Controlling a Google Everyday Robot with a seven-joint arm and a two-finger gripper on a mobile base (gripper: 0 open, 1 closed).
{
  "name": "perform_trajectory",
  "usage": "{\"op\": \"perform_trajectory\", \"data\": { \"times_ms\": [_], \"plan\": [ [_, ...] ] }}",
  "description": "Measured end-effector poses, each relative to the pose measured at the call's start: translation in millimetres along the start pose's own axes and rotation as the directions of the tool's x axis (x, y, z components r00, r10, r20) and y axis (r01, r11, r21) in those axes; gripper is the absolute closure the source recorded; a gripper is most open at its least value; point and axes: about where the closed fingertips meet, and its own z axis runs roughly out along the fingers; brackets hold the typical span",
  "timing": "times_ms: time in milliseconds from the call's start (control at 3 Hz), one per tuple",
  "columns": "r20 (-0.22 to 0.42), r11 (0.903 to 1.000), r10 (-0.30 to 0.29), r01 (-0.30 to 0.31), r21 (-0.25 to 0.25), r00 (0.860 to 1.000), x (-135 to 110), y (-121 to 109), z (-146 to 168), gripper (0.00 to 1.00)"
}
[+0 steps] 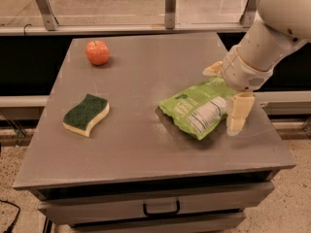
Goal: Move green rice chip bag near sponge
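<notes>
The green rice chip bag (194, 109) lies flat on the grey table (141, 76), right of the middle, its white label panel facing up. The sponge (86, 114), dark green on top with pale yellow foam below, lies near the table's left side, well apart from the bag. My gripper (226, 92) comes in from the upper right and is open. One cream finger (238, 113) is at the bag's near right edge and the other (214, 70) at its far right edge, so the fingers straddle the bag's right end.
A red-orange apple (97, 52) sits at the table's far left corner. A metal rail with posts (170, 6) runs behind the table. A drawer with a handle (161, 208) is under the front edge. My arm (272, 28) fills the upper right.
</notes>
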Motion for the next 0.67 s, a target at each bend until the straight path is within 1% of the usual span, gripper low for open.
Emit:
{"op": "perform_trajectory", "data": {
  "times_ms": [333, 667],
  "plan": [
    [-0.046, 0.9982, -0.051, 0.05, -0.033, 0.998, 3.3, -8.2, 16.6, 0.26],
    [-0.086, 0.9943, -0.091, 0.086, -0.063, 0.992, -4.8, -17.1, 14.2, 0.57]
  ]
}}
